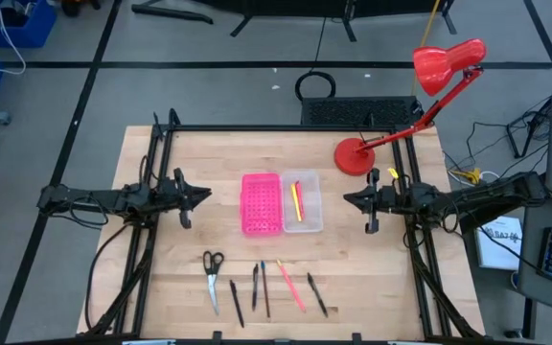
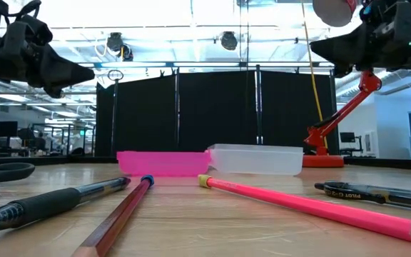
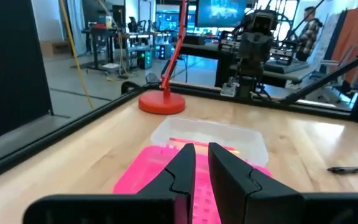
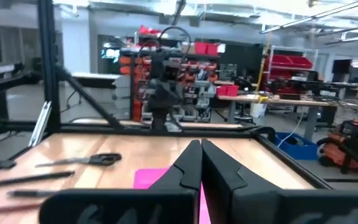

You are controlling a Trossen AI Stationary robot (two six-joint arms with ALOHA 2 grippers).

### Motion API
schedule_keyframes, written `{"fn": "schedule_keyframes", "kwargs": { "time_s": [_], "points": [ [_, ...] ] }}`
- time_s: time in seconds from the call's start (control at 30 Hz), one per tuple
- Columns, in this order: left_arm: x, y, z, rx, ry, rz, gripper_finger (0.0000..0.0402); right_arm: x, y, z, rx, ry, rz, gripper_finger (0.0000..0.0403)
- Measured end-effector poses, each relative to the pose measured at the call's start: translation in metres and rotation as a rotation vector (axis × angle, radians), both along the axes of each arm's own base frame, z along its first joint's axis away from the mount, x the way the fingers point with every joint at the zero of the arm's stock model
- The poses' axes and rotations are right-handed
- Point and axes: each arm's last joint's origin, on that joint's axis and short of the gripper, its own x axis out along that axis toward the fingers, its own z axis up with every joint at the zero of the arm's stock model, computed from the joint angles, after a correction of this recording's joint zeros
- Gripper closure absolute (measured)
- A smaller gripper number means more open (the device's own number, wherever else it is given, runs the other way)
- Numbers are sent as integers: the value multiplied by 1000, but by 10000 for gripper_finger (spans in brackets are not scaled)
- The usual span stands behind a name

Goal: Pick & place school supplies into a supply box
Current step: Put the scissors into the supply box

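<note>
The clear supply box (image 1: 302,201) sits in the middle of the wooden table (image 1: 161,268) between the two claws, touching a pink panel (image 1: 261,203), with a yellow and a pink stick inside it. The scissors (image 1: 213,273), pens and pink pencil (image 1: 290,285) lie in a row near the front edge, off to the side of both claws. The left gripper (image 1: 202,195) and right gripper (image 1: 351,200) hang above bare wood, each nearly closed and holding nothing, and a red lamp (image 1: 391,115) stands behind the right claw.
</note>
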Motion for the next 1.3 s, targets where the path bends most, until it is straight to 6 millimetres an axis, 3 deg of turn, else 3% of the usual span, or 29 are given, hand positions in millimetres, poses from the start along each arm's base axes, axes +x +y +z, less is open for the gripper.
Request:
{"fn": "schedule_keyframes", "kwargs": {
  "time_s": [0.3,0.6,0.73,0.93,1.13,1.3],
  "points": [
    [1,1,-1,26,21,31,350,-6,3,6,-54,-48,28,403],
    [0,2,-1,29,18,89,350,-18,2,7,-3,-41,41,403],
    [0,3,-1,9,11,93,350,-19,2,0,11,29,43,403],
    [-3,9,4,-102,6,332,358,-19,2,-3,-24,64,38,403],
    [3,6,49,-134,130,356,395,-19,2,-7,-38,105,37,403],
    [32,1,103,-66,231,449,398,-19,2,-6,-38,94,36,403]
  ]
}}
